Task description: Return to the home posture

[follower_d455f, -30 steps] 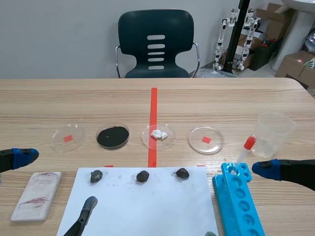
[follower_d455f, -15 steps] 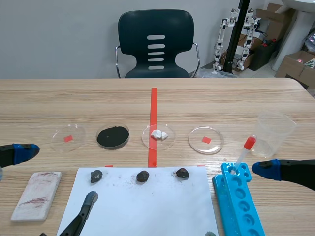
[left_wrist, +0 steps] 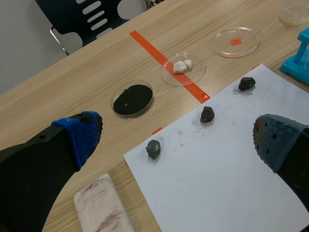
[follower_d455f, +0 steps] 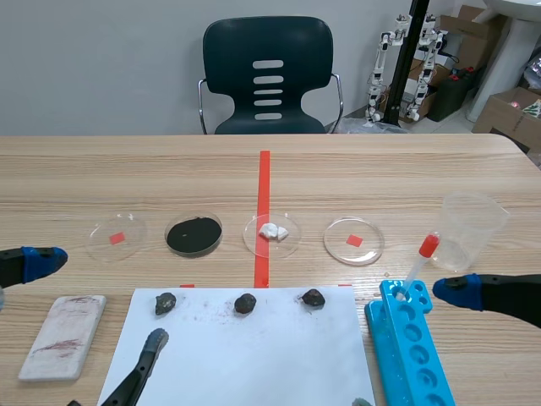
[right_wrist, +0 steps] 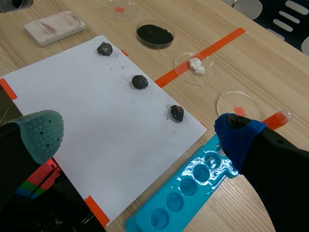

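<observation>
Both arms sit low at opposite sides of the table (follower_d455f: 380,169). The left gripper (left_wrist: 178,140) is spread wide and holds nothing, above the left edge of the white sheet (follower_d455f: 254,355). The right gripper (right_wrist: 140,133) is equally wide and empty, near the blue rack (follower_d455f: 414,355). Both arms are already home and stay still. Avoid sweeping the right fingers into the rack, the red-capped dropper (follower_d455f: 420,262), or the three dark stones (follower_d455f: 245,303).

The blue rack (follower_d455f: 414,348) and the left gripper's other finger are cut off at the near edge. The dark tip (follower_d455f: 361,403) left of the rack is the right gripper's other finger.
</observation>
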